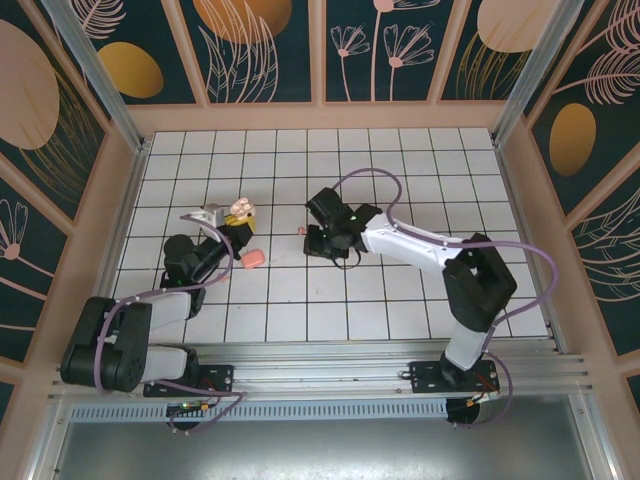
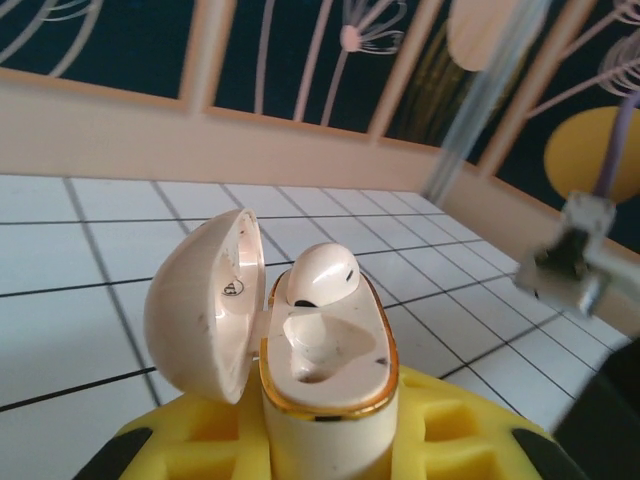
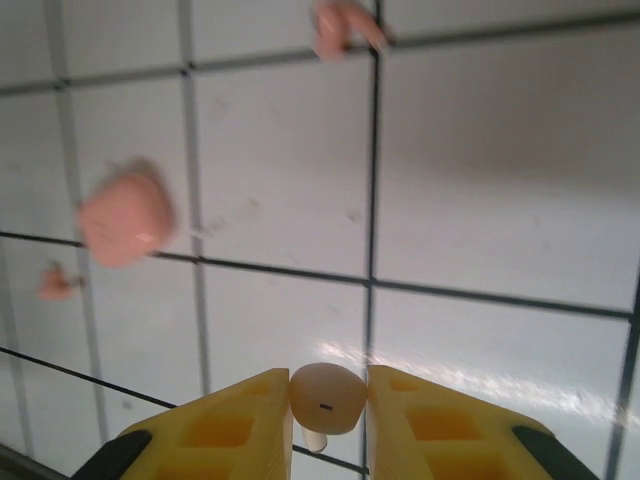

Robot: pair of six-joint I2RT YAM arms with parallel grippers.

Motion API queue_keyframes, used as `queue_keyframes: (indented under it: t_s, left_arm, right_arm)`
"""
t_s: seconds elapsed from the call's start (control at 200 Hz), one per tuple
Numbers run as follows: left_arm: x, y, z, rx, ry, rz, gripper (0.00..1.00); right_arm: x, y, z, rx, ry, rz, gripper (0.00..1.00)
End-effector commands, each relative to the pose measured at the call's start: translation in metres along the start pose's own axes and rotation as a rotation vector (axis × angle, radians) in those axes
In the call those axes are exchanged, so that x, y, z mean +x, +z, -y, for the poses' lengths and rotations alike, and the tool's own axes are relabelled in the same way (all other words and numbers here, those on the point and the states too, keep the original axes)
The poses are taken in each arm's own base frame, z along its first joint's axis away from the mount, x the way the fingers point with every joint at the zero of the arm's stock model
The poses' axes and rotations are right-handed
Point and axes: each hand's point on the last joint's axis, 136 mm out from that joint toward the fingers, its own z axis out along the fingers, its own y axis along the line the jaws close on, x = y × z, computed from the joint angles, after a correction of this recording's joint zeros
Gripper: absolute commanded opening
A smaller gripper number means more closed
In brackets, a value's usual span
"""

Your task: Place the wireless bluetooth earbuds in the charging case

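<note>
The left pincer [image 2: 326, 440] is holding up a little cream open-lid charging case [image 2: 325, 350]; the right pincer [image 3: 328, 415], reaching left, is pinching a tiny pale earbud [image 3: 325, 395].

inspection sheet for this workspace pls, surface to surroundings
surface: white tiled table, dark grid lines, no spills seen
job's things: charging case open, seated earbud in one slot, other slot empty; second earbud outside it
clutter: pink lump and small pink bit on the tiles
grippers: left gripper shut on the charging case; right gripper shut on the second earbud
cables: purple cables looped along both arms
surroundings: floral wall panels, metal rail at near edge
</note>
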Motion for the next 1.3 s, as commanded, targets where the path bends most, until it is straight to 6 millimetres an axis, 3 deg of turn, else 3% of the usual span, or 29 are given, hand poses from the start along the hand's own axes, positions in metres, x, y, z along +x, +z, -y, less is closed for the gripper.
queue_keyframes:
  t_s: [0.0, 0.275, 0.636, 0.851, 1.296]
  left_arm:
    - [-0.01, 0.005, 0.042, 0.177, 0.107, 0.048, 0.04]
    - [-0.002, 0.028, 0.061, 0.262, 0.174, 0.014, 0.04]
    - [-0.003, 0.042, 0.075, 0.324, 0.199, -0.009, 0.04]
    - [-0.003, 0.042, 0.078, 0.33, 0.213, -0.02, 0.04]
    - [-0.01, 0.042, 0.084, 0.348, 0.201, -0.002, 0.04]
  right_arm:
    - [-0.035, -0.029, -0.022, -0.103, -0.002, 0.2, 0.24]
    - [-0.058, -0.078, -0.041, -0.213, -0.096, 0.424, 0.24]
    - [-0.066, -0.124, -0.093, -0.357, -0.308, 0.586, 0.24]
    - [-0.061, -0.134, -0.115, -0.422, -0.382, 0.615, 0.24]
    - [-0.068, -0.121, -0.138, -0.432, -0.447, 0.605, 0.24]
